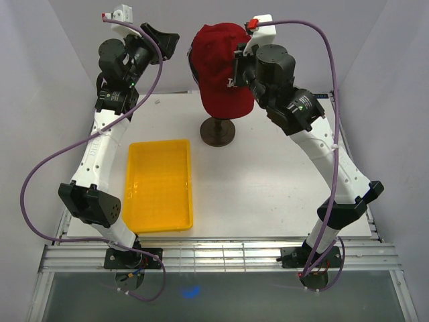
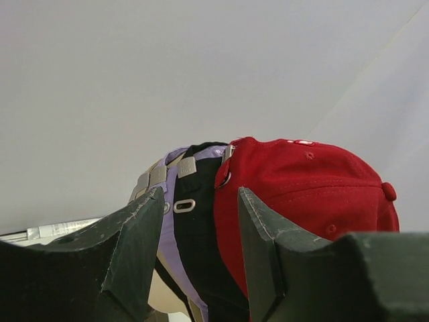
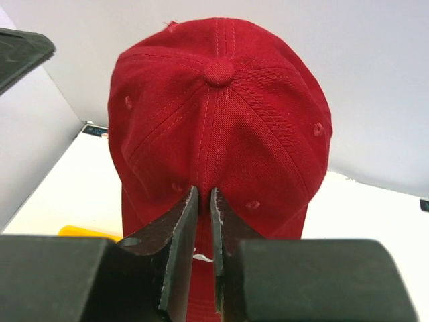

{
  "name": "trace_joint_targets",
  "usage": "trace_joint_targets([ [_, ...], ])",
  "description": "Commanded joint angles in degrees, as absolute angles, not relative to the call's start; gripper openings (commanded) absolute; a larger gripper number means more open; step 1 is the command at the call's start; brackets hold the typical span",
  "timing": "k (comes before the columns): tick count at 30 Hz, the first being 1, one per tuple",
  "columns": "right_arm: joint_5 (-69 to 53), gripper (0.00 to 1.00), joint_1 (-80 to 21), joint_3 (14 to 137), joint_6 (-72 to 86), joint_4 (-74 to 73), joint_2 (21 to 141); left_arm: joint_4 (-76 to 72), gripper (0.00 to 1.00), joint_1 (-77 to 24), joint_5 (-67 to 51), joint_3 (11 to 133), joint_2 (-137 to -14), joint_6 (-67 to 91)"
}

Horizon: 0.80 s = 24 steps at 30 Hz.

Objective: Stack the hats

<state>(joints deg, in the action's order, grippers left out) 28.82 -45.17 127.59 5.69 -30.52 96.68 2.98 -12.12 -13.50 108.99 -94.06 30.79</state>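
1. The red cap (image 1: 218, 64) tops the stack above the stand (image 1: 217, 131); a lavender cap (image 2: 169, 221) and a black cap (image 2: 198, 235) show beneath.
2. The right tool (image 3: 204, 194) pinches the red cap's front.
3. The left tool (image 2: 201, 192), fingers spread, hovers beside the stack.

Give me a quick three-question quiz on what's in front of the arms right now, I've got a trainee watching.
1. True or false: the yellow tray lies on the left arm's side of the table.
2. Which cap is outermost on the stack? A) lavender cap B) dark red cap C) black cap
3. Fill in: the ___ gripper is partly open.
Key: 1 true. 2 B. 3 left; the left gripper shows a gap between its fingers.
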Motion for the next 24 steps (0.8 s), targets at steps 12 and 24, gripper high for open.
trace_joint_targets([
  [12, 12.0, 0.17, -37.0, 125.9, 5.2, -22.7, 93.7, 3.3, 0.58, -11.9, -14.3, 108.4, -90.8, 30.0],
  [24, 0.7, 0.19, -33.0, 125.9, 8.3, -22.5, 95.0, 2.7, 0.58, -12.0, -14.9, 107.4, -90.9, 30.8],
])
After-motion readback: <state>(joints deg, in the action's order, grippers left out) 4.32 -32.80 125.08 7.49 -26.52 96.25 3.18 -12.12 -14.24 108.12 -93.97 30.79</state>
